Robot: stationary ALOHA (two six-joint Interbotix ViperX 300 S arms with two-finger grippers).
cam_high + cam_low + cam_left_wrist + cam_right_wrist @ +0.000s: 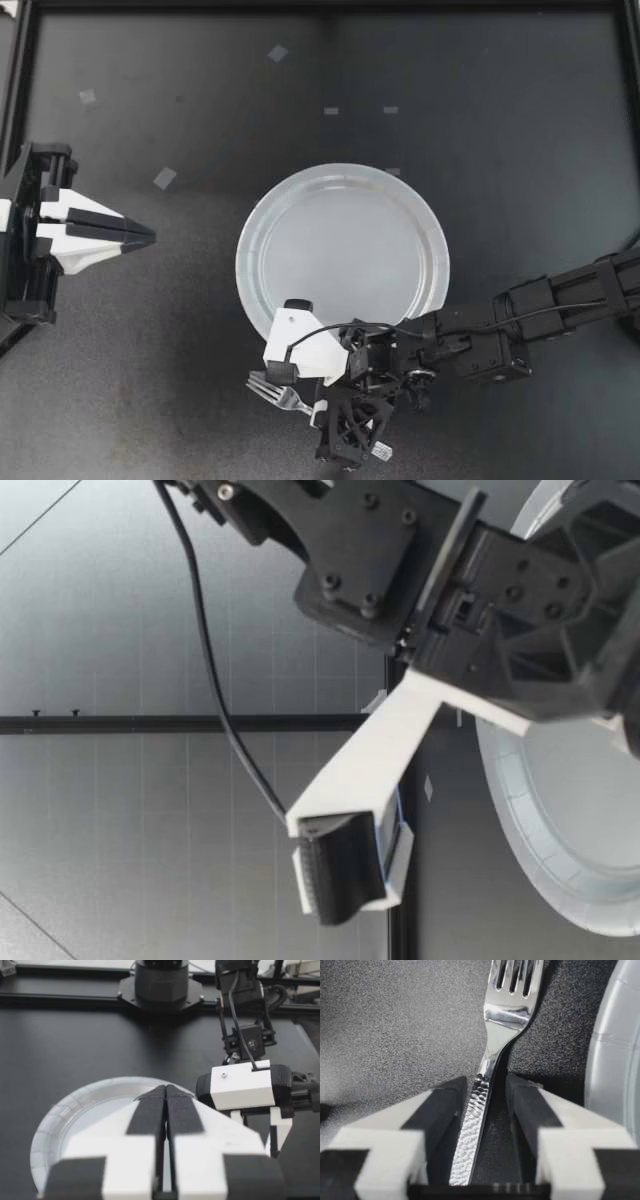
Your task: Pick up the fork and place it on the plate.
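Fork [272,390] flat on the table [480,120], just beside the plate [262,228]. Right gripper [300,392] low over it, fingers [440,1105] a little apart, handle between them, a gap on each side. Left gripper [140,238] well away, fingers pressed together, holding nothing.

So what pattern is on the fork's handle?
Hammered silver dimples on the fork; right wrist view.

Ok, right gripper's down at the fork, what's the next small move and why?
Probably close my right gripper: the fork handle lies on the table between its open fingers, both just clear of it, so nothing grips it yet.
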